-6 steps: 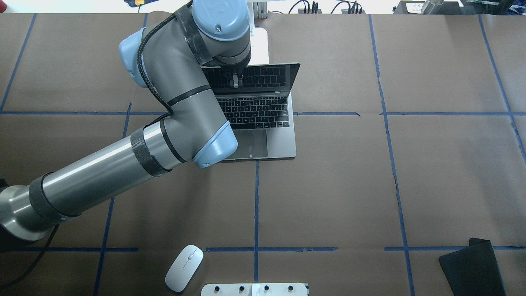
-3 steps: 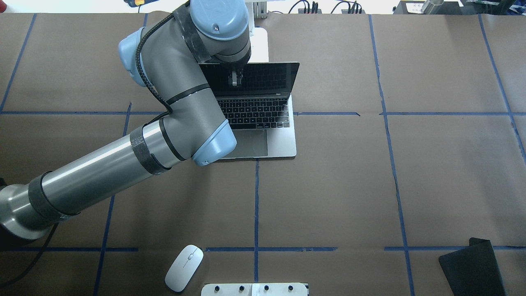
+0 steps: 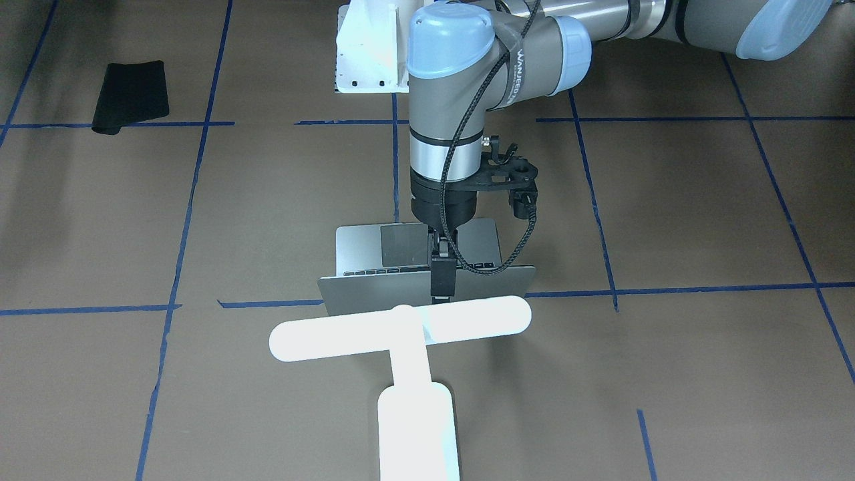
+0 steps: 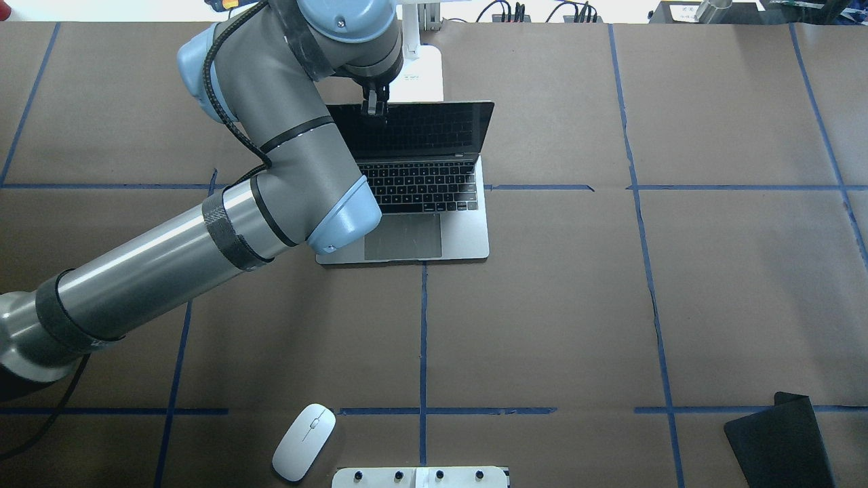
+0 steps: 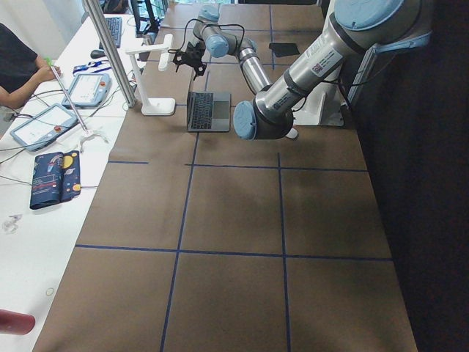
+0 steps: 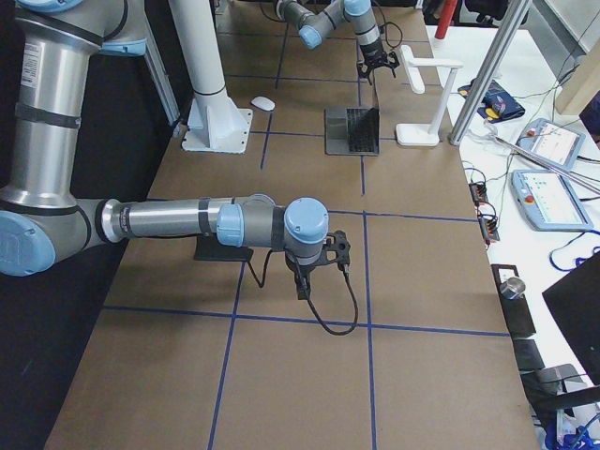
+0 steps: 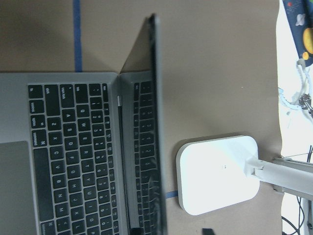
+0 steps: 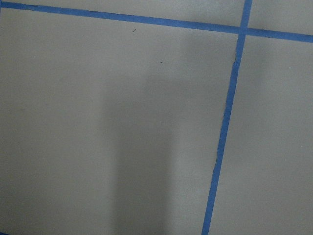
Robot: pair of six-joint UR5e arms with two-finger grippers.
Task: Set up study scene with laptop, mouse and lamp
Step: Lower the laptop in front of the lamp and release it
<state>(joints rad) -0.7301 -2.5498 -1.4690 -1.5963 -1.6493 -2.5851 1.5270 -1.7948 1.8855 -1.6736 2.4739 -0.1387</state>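
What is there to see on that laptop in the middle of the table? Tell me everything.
The laptop is slim, silver-grey and metal-looking, with a dark keyboard and a large grey trackpad. It lies flat on the brown-papered table, lid open, screen dark. The left hand is at the lid's top edge; contact is unclear. The white lamp stands just behind it.
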